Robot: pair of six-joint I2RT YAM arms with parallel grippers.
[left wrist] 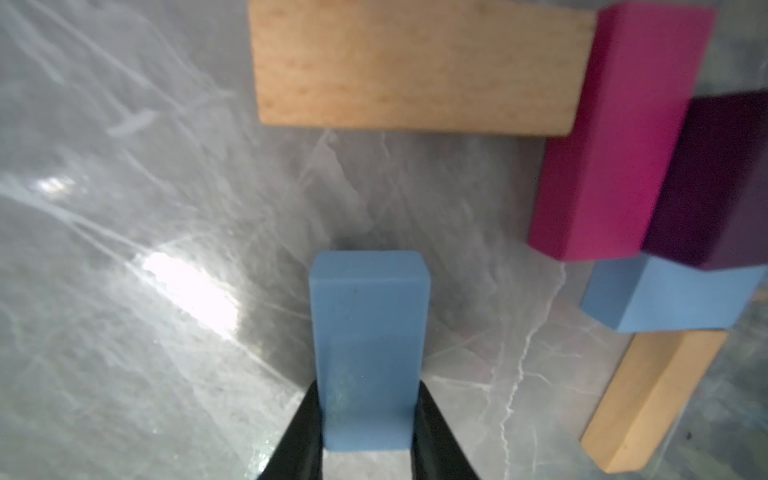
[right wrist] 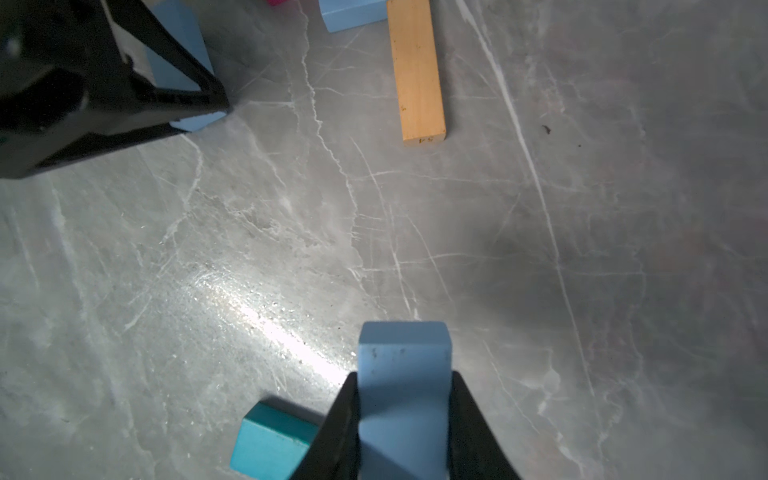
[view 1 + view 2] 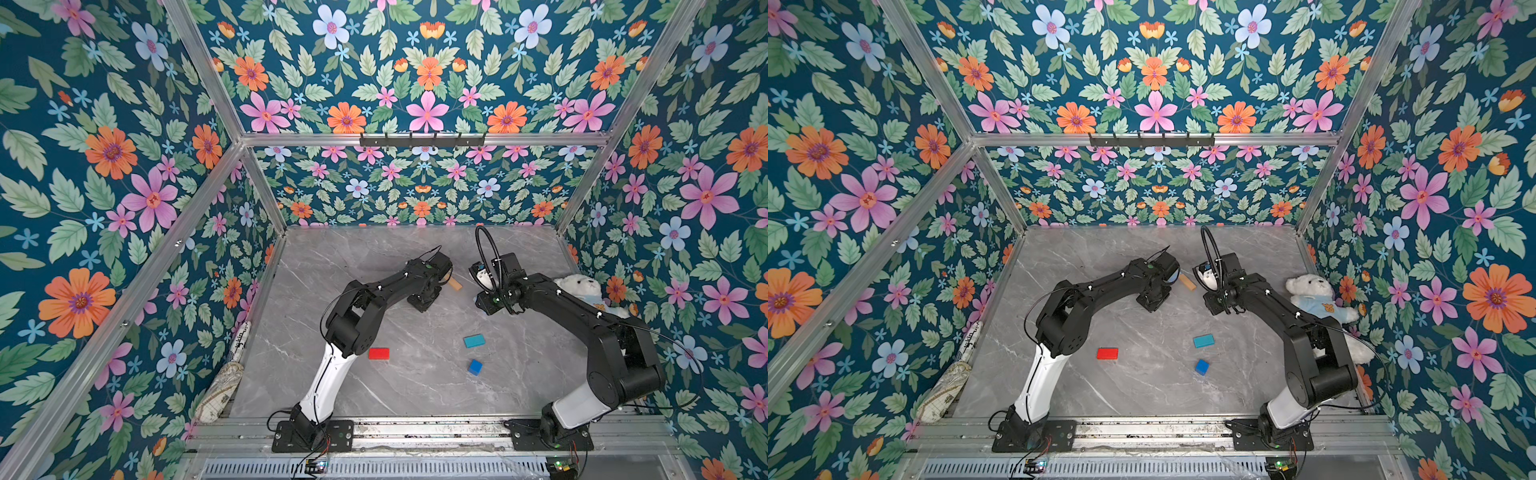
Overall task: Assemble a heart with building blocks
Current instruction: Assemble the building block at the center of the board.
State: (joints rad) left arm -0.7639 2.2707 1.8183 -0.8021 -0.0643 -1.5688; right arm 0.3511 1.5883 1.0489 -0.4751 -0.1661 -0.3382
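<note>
**Both jaws pinching light blue blocks beside the part-built heart**

The left arm [image 3: 386,286] is reaching over the far middle of the desk [image 3: 415,399]. The left jaws are pinching a light blue block [image 1: 368,332] by its long sides, with its free end pointing out ahead.

Just beyond it in the left wrist view, the heart [image 1: 602,187] is lying part built. A tan block [image 1: 415,70] is butting against the side of a magenta block [image 1: 615,137]. A dark purple triangle [image 1: 715,178] is sitting against the magenta one. A second light blue block [image 1: 673,295] is meeting the triangle's corner, and a second tan block [image 1: 652,399] is running on from it. The pinched block is standing apart from all of these. In both top views the arms are covering most of this outline.

The right arm [image 3: 582,320] is bending in from the right side. The right jaws are pinching a third light blue block [image 2: 403,374], well apart from the outline.

Nearer the arm bases, a red block [image 3: 378,353], a teal block [image 3: 474,340] and a blue block [image 3: 475,367] are lying loose on the desk, apart from one another. In the right wrist view the teal one is showing just beside the right jaws. A white plush bear [image 3: 579,286] is sitting at the desk's right edge behind the right arm.
</note>
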